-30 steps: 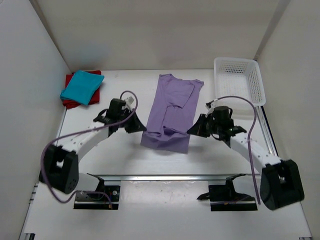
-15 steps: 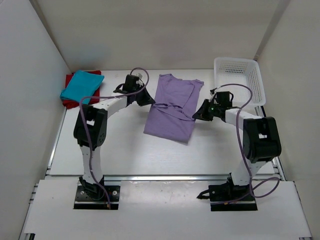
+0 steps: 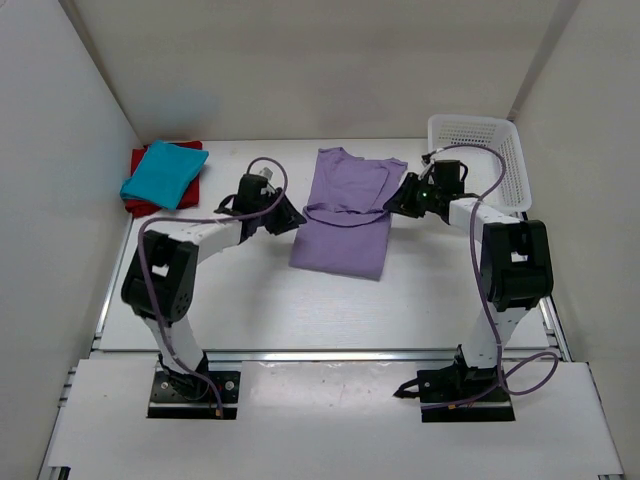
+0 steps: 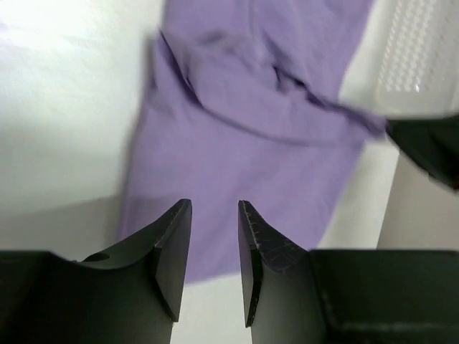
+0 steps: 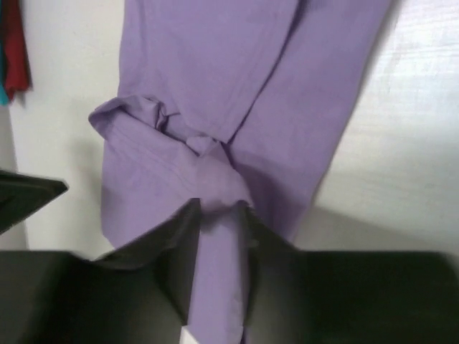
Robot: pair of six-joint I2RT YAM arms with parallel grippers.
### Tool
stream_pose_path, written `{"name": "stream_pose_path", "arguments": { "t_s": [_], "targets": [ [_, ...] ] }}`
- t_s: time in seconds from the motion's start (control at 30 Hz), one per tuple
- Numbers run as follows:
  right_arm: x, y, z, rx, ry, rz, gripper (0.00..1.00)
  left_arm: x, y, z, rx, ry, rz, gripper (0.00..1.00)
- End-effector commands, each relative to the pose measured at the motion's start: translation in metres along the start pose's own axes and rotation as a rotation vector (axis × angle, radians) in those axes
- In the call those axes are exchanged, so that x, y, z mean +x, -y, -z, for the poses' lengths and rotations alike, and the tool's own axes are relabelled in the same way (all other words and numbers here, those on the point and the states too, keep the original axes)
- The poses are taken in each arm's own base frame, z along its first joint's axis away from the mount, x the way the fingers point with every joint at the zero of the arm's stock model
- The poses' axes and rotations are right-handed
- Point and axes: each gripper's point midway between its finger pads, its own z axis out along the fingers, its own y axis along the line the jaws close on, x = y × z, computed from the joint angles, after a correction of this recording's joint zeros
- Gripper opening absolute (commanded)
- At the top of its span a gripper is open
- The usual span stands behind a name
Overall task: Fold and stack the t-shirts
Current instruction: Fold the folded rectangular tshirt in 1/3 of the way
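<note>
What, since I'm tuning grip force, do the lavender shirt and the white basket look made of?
Lavender shirt: soft, matte cloth, probably a cotton-like knit. It creases, bunches at the fold and lies loose between the parted jaws of the right gripper. White basket: likely rigid plastic, slightly glossy. Its thin lattice walls hold a crisp, straight shape.

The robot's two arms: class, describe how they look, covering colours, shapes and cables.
The left arm and right arm have white links and bulky black joints. A thin purple-grey cable loops along each. The left gripper and right gripper are black, each with two wedge-shaped fingers; the left's show cross-hatching.
</note>
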Motion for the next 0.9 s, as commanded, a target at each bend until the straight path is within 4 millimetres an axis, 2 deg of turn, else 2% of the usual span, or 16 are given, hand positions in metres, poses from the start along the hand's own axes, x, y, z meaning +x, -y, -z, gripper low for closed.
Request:
{"name": "stream_pose_path", "arguments": {
  "t_s": [0.0, 0.03, 0.07, 0.1, 0.17, 0.2, 0.3, 0.33, 0.37, 0.43, 0.53, 0.57, 0.63, 0.73, 0.8, 0.87],
  "targets": [
    [-0.026, -0.006, 0.008, 0.006, 0.065, 0.039, 0.29, 0.024, 0.029, 0.019, 0.129, 0.021, -0.037, 0.43],
    [-0.024, -0.006, 0.010, 0.014, 0.065, 0.044, 0.35, 0.040, 0.014, 0.019, 0.111, -0.008, -0.025, 0.42],
    [-0.018, -0.001, 0.014, 0.046, 0.066, 0.038, 0.36, 0.057, 0.008, 0.016, 0.118, -0.040, -0.026, 0.41],
    [-0.015, -0.002, 0.017, 0.054, 0.072, 0.041, 0.37, 0.062, 0.006, 0.016, 0.122, -0.051, -0.035, 0.41],
    [-0.002, -0.005, 0.029, 0.068, 0.099, 0.048, 0.36, 0.083, -0.008, 0.007, 0.095, -0.106, -0.054, 0.39],
    [0.000, -0.013, 0.037, 0.059, 0.118, 0.065, 0.30, 0.089, -0.011, 0.006, 0.092, -0.124, -0.054, 0.40],
    [0.048, -0.032, 0.036, 0.032, 0.048, 0.121, 0.10, 0.103, -0.030, 0.002, 0.047, -0.155, -0.069, 0.39],
    [0.068, -0.044, 0.031, 0.007, 0.004, 0.148, 0.04, 0.104, -0.030, 0.004, 0.057, -0.155, -0.074, 0.38],
    [0.094, -0.044, 0.028, -0.003, -0.055, 0.153, 0.01, 0.109, -0.035, 0.005, 0.057, -0.159, -0.057, 0.38],
    [0.124, -0.041, 0.025, 0.021, -0.108, 0.164, 0.00, 0.119, -0.039, 0.012, 0.059, -0.164, -0.045, 0.38],
    [0.162, -0.016, 0.020, 0.084, -0.174, 0.153, 0.00, 0.150, -0.059, 0.029, 0.035, -0.196, -0.042, 0.36],
    [0.170, -0.015, 0.021, 0.078, -0.189, 0.148, 0.00, 0.153, -0.061, 0.032, 0.034, -0.196, -0.040, 0.35],
    [0.196, 0.005, 0.029, 0.139, -0.213, 0.152, 0.00, 0.170, -0.079, 0.048, 0.019, -0.213, -0.020, 0.35],
    [0.227, 0.016, 0.046, 0.135, -0.246, 0.145, 0.00, 0.188, -0.091, 0.069, 0.020, -0.221, -0.009, 0.34],
    [0.242, 0.021, 0.056, 0.140, -0.272, 0.140, 0.00, 0.191, -0.094, 0.080, 0.022, -0.213, -0.021, 0.35],
    [0.245, 0.013, 0.066, 0.100, -0.278, 0.173, 0.03, 0.190, -0.090, 0.090, 0.042, -0.212, -0.034, 0.35]
  ]
}}
